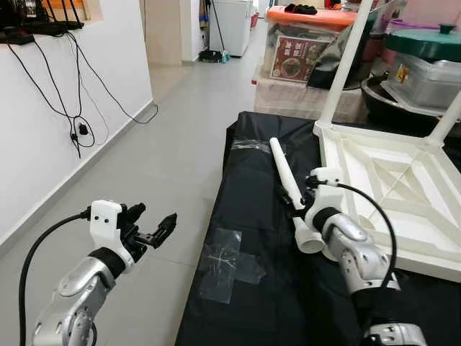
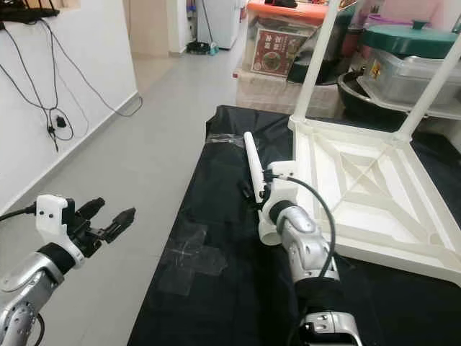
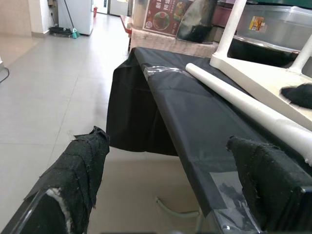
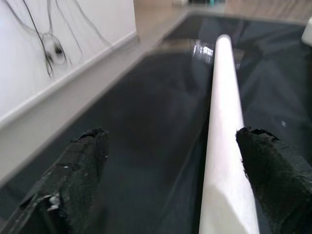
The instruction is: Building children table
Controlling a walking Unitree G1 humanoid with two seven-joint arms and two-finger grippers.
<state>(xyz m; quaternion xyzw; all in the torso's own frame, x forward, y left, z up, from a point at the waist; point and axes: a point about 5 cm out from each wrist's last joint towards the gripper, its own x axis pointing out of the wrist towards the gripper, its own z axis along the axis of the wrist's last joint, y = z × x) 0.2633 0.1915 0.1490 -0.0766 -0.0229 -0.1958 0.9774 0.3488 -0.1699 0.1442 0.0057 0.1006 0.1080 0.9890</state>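
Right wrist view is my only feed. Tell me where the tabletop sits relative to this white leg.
Observer: The upturned white tabletop lies on the black cloth, just to the robot's right of the loose leg.
Operator: Report how many legs are already fitted.
Observer: Two fitted legs stand up from its far corners.
Operator: Now give me the other arm.
Observer: The left gripper hovers open above the floor, to the left of the cloth, touching nothing.
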